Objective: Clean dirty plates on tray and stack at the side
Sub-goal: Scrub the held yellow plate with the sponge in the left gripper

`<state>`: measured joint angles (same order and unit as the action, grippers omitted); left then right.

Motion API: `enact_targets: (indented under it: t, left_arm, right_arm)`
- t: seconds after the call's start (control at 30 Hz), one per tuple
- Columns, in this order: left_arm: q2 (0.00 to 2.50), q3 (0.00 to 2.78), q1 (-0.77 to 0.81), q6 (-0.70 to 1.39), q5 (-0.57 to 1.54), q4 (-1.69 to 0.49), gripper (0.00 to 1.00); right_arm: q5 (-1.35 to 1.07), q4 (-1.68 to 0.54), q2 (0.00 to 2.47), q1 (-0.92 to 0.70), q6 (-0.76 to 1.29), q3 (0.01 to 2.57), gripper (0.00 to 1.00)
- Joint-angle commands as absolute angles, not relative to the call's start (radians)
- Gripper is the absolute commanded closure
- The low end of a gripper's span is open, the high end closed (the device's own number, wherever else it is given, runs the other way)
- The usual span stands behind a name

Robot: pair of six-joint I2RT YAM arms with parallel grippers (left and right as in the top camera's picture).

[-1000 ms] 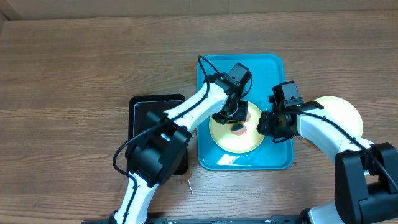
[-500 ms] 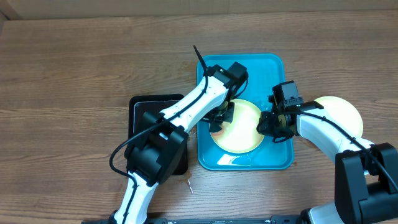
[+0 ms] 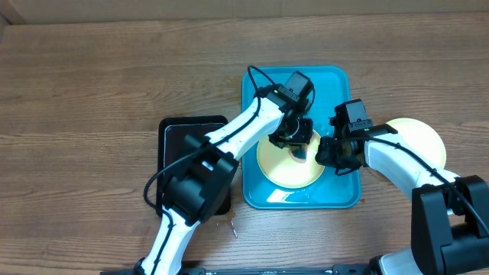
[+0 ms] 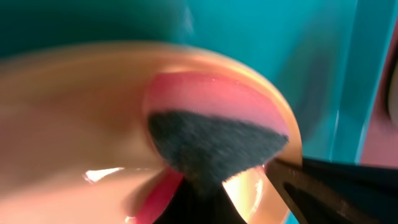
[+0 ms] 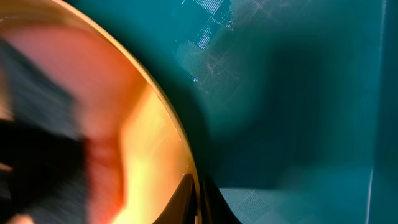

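left gripper, clenched on sponge, has swept back to the right across the plate, rim grasped by right gripper; scrubbing judged unfinished.

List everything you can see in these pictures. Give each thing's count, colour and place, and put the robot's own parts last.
table: one, brown wood, under everything
blue tray: one, turquoise, middle of the table
black tray: one, black, left of the blue tray, partly under the left arm
plate on the tray: one, pale yellow, inside the blue tray
plate at the side: one showing, pale yellow, on the table right of the blue tray
sponge: one, pink-red and dark grey, pressed on the tray plate
left claw: one, black, shut on the sponge
right claw: one, black, gripping the tray plate's right rim
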<state>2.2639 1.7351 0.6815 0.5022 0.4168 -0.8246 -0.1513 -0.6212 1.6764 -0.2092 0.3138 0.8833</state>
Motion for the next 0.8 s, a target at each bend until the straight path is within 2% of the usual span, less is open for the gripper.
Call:
enact_targets:
  t: [0.0, 0.2, 0.5, 0.7, 0.77]
  left_arm:
    - [2.304, 1.721, 0.694, 0.479, 0.651, -0.847, 0.96]
    - [2.304, 1.721, 0.693, 0.449, 0.662, -0.982, 0.96]
    - [2.276, 1.721, 0.666, 0.484, 0.216, -1.189, 0.96]
    - [2.208, 1.722, 0.664, 0.597, -0.029, -1.209, 0.96]
    - [2.173, 1.724, 0.661, 0.6, -0.043, -1.205, 0.96]
  right_arm:
    - [-0.099, -0.616, 1.69, -0.208, 0.311, 0.863, 0.96]
    - [-0.099, -0.616, 1.69, -0.208, 0.311, 0.863, 0.96]
    - [-0.099, -0.617, 1.69, -0.208, 0.311, 0.863, 0.96]
    - [-0.11, -0.624, 1.69, -0.208, 0.311, 0.863, 0.96]
    - [-0.11, -0.628, 1.69, -0.208, 0.311, 0.863, 0.96]
